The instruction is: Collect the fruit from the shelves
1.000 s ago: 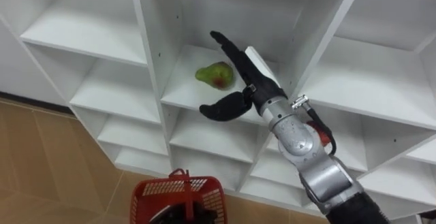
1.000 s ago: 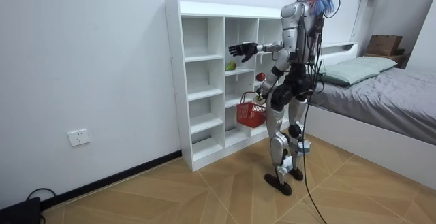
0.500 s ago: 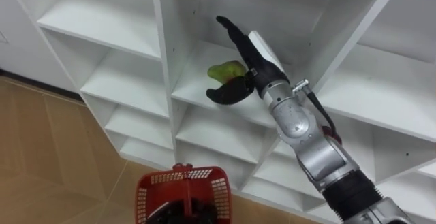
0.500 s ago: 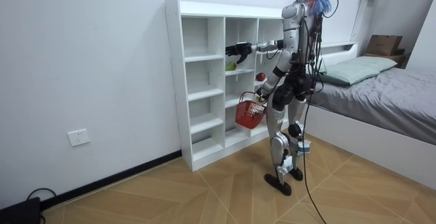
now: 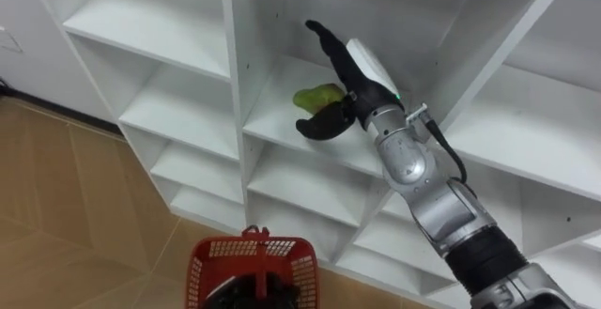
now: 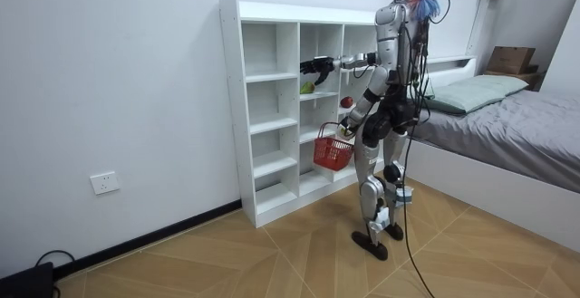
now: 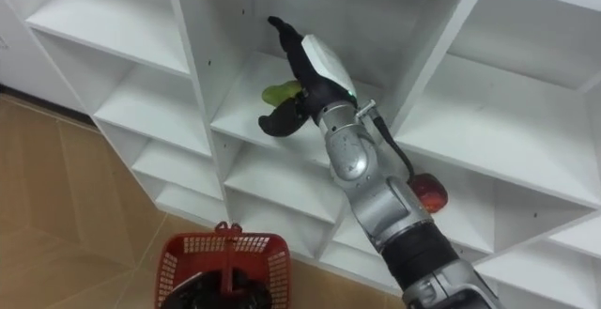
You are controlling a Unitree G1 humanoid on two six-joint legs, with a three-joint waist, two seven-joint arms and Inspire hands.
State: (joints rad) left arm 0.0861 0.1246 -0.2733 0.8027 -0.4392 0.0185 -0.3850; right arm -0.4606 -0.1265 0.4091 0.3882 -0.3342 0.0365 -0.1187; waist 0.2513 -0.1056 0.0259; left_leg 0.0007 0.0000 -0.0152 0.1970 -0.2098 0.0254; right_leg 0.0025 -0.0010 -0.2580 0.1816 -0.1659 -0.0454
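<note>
I stand close in front of the white closet (image 5: 160, 37), which is set against the wall, with wooden floor (image 5: 56, 206) under me. Low down in front of me, the red basket (image 5: 246, 264) hangs from my left robot hand (image 6: 345, 131), which is curled round its handle. The basket sits beside the closet's lower shelves.

Further right, a green pear (image 5: 315, 96) lies on a shelf in the closet's middle column, at about my chest height. My right robot hand (image 5: 351, 87) reaches into that compartment and is spread wide around the pear. The straight fingers (image 5: 325, 42) stretch over and past it, and the thumb (image 5: 317, 127) is hooked out in front of it on the near side. The pear lies in the gap between them, and I cannot tell whether the hand touches it.

Right again and one shelf lower, a red fruit (image 7: 428, 194) rests in the next column, partly hidden behind my right forearm.

At the room view's right, behind me, is a bed (image 6: 507, 121) with grey bedding.
</note>
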